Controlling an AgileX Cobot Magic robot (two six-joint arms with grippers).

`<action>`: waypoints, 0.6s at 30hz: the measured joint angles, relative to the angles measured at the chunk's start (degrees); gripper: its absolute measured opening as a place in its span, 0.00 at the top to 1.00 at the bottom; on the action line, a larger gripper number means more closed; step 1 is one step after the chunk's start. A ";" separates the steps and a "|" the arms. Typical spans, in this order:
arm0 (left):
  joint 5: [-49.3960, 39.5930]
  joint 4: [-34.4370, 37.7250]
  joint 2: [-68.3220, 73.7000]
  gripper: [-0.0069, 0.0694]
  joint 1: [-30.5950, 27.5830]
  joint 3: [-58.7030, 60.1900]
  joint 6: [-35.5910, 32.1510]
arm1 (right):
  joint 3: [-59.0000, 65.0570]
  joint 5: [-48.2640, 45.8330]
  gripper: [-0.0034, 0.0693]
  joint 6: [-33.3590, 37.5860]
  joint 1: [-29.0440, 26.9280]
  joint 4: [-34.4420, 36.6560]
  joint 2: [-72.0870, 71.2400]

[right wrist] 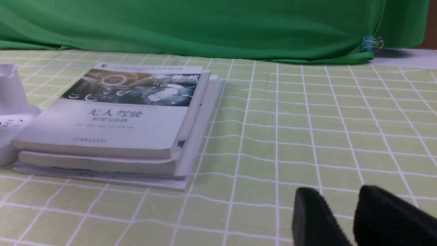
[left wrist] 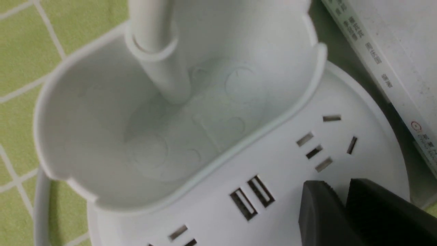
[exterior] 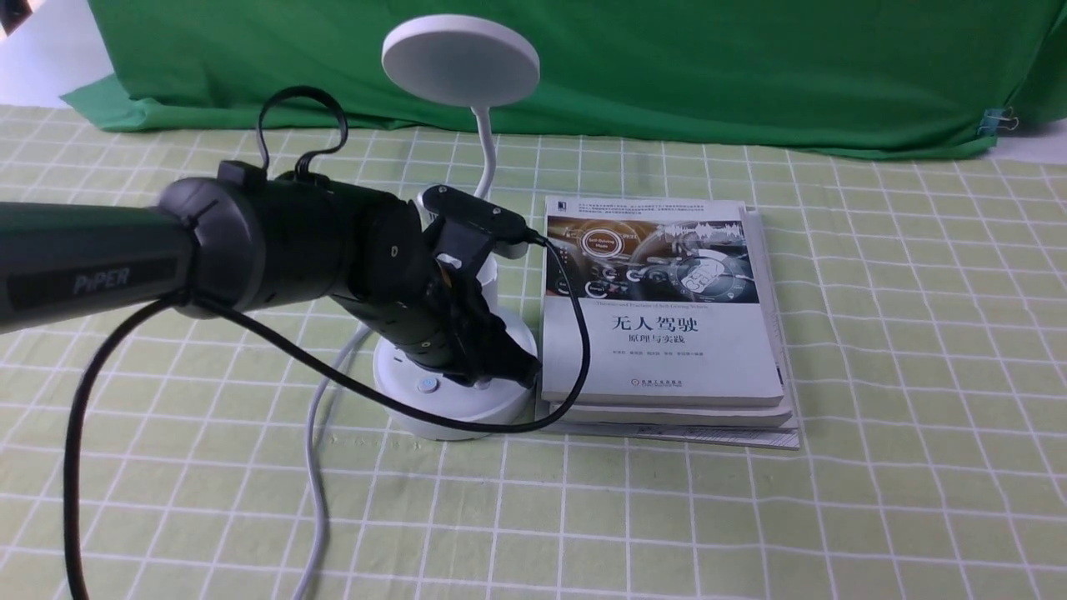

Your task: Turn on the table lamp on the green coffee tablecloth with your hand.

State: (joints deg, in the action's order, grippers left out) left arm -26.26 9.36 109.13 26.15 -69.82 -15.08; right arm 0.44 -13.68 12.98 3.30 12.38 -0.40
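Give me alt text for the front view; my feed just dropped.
The left gripper reaches down onto the round base of the white table lamp, its lamp head unlit. A stack of books lies right beside the base on the green coffee tablecloth, and the lamp's white cord trails toward the camera.
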 joint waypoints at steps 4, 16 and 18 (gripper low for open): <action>-0.43 -0.21 -1.95 0.78 0.06 0.69 0.45 | 0.00 0.00 0.62 0.00 0.00 0.00 0.00; -3.70 -0.49 -26.19 0.78 0.06 13.52 2.19 | 0.00 0.00 0.62 0.00 0.00 0.00 0.00; -3.82 -0.49 -30.83 0.78 0.06 17.87 3.37 | 0.00 0.00 0.62 0.00 0.00 0.00 0.00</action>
State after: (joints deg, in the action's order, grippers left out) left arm -30.08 8.86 78.30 26.21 -51.95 -11.71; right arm 0.44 -13.68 12.98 3.30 12.38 -0.40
